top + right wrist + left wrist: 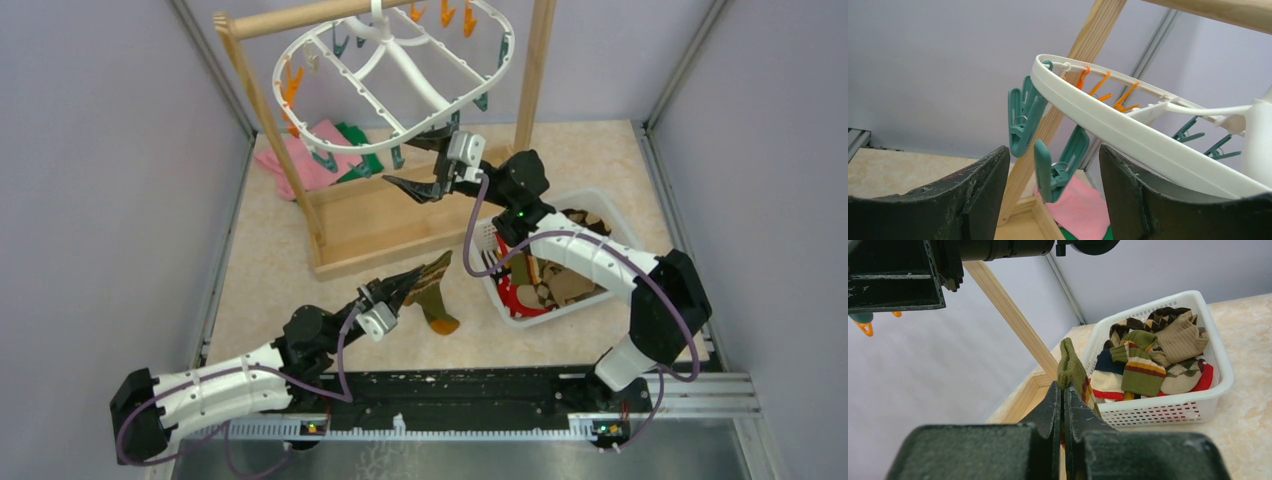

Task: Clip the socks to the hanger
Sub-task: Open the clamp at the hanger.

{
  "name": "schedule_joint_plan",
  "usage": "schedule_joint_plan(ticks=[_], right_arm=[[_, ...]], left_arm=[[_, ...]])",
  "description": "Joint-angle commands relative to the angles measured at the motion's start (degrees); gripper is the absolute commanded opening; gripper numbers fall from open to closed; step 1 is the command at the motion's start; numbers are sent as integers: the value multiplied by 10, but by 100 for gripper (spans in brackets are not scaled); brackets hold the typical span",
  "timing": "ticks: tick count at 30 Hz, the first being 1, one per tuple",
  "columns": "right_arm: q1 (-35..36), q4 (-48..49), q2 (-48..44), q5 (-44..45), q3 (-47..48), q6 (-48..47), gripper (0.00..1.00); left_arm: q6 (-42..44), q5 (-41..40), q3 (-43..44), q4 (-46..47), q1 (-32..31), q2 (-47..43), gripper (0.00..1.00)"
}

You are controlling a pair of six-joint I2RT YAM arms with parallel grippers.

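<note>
Sock (pixel 435 297): pinched by left gripper (pixel 1064 390), jaws pressed together, held above table (pixel 280 260) near its front edge. Right gripper (pixel 1053 155): jaws spread around 1 teal clip (pixel 1060 165) under hanger (pixel 1108 125) rim. Risk: dangling clip knocked aside, closure missed.

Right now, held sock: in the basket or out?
Out: the olive sock, pinched in the left arm's shut jaws, sits beside the basket, apart from it.

A robotics lab test cell — plain lilac-grey wall panels (pixel 90 150) in aluminium framing (pixel 212 62) box in a marble-patterned tabletop (pixel 270 270). Two cabled robot arms (pixel 225 385) are bolted by a metal rail (pixel 720 385). The laundry things look like staged props — a clip hanger (pixel 415 70), wooden rack (pixel 390 225) and white basket (pixel 540 317).
</note>
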Motion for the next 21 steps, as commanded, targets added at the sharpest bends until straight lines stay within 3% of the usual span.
schedule_joint_plan(ticks=[1,21], right_arm=[[12,30,9,4,32,10,66],[19,32,19,6,49,11,60]], left_arm=[[1,0,10,18,1,-4,0],[1,-3,6,11,1,-17,0]])
